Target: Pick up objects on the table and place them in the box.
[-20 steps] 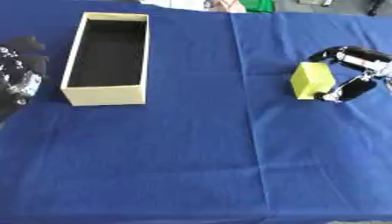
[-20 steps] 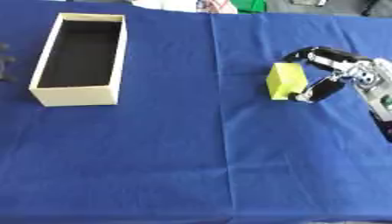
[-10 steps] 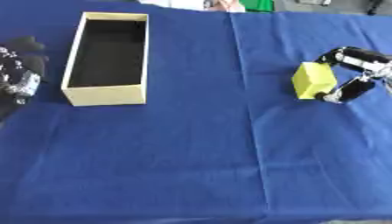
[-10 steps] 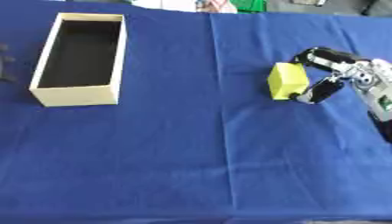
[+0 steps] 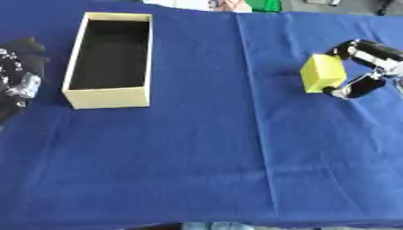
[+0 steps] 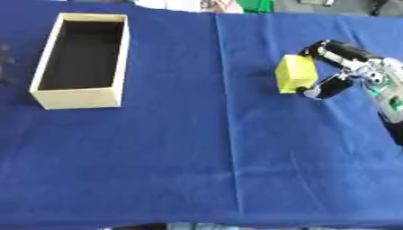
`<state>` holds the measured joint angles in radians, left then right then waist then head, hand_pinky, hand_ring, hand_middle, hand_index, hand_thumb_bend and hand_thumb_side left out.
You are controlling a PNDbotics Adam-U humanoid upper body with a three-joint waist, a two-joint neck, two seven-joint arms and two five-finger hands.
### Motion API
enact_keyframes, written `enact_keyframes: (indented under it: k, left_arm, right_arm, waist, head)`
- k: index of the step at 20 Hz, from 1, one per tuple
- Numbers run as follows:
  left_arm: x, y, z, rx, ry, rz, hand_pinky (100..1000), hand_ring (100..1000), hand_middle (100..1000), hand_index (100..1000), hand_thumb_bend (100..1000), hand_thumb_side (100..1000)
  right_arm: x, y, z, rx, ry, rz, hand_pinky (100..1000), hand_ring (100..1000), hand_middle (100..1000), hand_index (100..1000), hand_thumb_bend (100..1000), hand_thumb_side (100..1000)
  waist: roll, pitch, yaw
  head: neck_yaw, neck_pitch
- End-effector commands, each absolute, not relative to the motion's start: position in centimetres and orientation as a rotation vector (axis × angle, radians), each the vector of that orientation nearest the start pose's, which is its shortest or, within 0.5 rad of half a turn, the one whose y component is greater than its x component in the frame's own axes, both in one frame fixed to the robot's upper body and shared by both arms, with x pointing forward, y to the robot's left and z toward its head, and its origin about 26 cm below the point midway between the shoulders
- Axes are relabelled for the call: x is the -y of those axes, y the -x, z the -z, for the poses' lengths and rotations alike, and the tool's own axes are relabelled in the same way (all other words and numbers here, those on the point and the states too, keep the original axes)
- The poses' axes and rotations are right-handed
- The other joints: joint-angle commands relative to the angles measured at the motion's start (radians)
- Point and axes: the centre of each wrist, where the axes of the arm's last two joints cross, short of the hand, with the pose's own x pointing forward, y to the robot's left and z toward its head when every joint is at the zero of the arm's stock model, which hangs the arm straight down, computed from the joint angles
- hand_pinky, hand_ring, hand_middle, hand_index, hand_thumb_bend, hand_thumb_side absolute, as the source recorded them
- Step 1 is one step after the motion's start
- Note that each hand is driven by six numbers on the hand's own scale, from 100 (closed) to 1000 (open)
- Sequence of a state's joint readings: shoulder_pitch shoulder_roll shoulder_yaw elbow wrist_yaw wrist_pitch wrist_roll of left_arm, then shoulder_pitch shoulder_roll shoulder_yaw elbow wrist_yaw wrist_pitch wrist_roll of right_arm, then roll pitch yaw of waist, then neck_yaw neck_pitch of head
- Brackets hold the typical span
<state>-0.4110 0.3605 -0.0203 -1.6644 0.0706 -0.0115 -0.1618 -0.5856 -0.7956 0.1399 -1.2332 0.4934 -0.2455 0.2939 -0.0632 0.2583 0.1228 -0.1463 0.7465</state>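
Observation:
A yellow block point(image 5: 322, 72) is held just off the blue cloth at the right. My right hand point(image 6: 346, 67) comes in from the right edge, its fingers and thumb curled round the block's right side. The cream box point(image 5: 109, 59), long and open-topped with a dark inside, lies at the upper left and holds nothing that I can see. My left hand point(image 5: 15, 78) rests at the left edge beside the box, away from it; I cannot make out its fingers.
The blue cloth point(image 5: 204, 161) covers the whole table, with a fold line running down its middle. White and green things point(image 5: 236, 5) show past the far edge.
The right hand and the yellow block have risen a little. The left hand has not moved.

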Motion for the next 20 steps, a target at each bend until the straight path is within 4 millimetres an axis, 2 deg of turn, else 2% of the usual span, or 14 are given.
enact_keyframes:
  k: [1,6,10,20]
  left_arm:
    - [-27.8,-35.7,-17.0,2.038,-0.053,0.524,630,797,783,880,156,379]
    - [-27.7,-35.7,-16.9,2.034,-0.047,0.532,630,795,780,881,150,380]
    - [-27.5,-35.7,-17.0,2.037,-0.037,0.547,631,794,779,880,145,379]
    - [-26.6,-35.8,-17.3,2.055,0.007,0.593,630,781,765,880,137,376]
  right_arm:
    - [40.0,-39.3,-22.9,1.601,0.896,-1.341,817,755,410,606,282,100]
    - [37.0,-39.9,-26.3,1.729,0.877,-1.376,819,756,414,611,271,100]
    - [34.4,-40.9,-28.3,1.801,0.861,-1.416,820,757,415,613,266,100]
    - [27.9,-44.5,-30.4,1.887,0.825,-1.511,825,764,426,625,254,100]
  waist:
    - [0.002,-0.020,-0.003]
    - [0.002,-0.023,-0.003]
    - [0.002,-0.025,0.004]
    - [-0.004,-0.027,0.050]
  head:
    - [0.001,0.008]
    - [-0.003,0.006]
    - [-0.006,0.006]
    - [-0.030,0.000]
